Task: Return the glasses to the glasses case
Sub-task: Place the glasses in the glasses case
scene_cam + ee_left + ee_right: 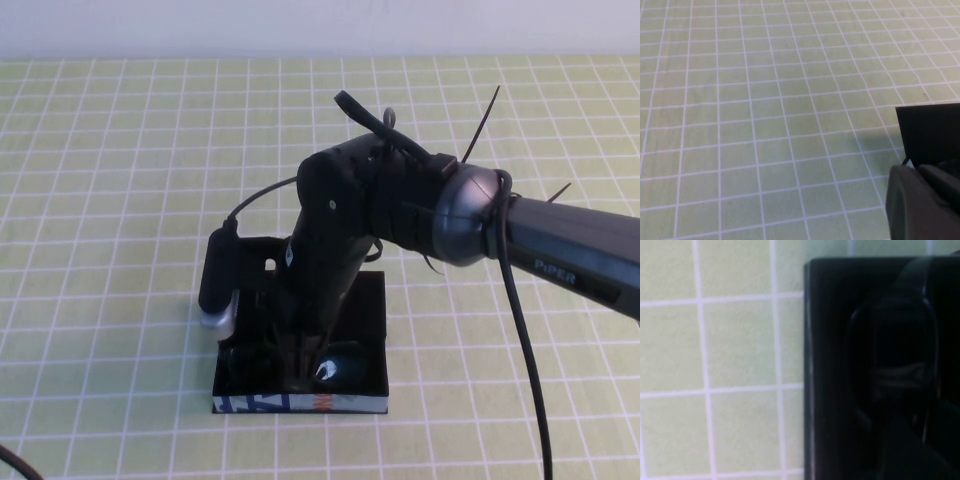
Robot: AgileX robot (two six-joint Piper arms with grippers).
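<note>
One right gripper (305,372) reaches into the open glasses case (365,330), the glasses (340,368) beside its jaws, whose state is unclear; left gripper is out of sight.

A lab-style robot test bench: a green grid-checked tabletop (120,200) against a plain white wall (200,25).

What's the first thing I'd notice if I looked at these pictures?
The big black right arm, reaching from the right, plunging its right claw into the open rectangular black glasses case with a blue, white and orange front, at the table's near middle. Dark-framed glasses lie inside the case under it. The left claw isn't visible; all around is green checked tablecloth.
</note>
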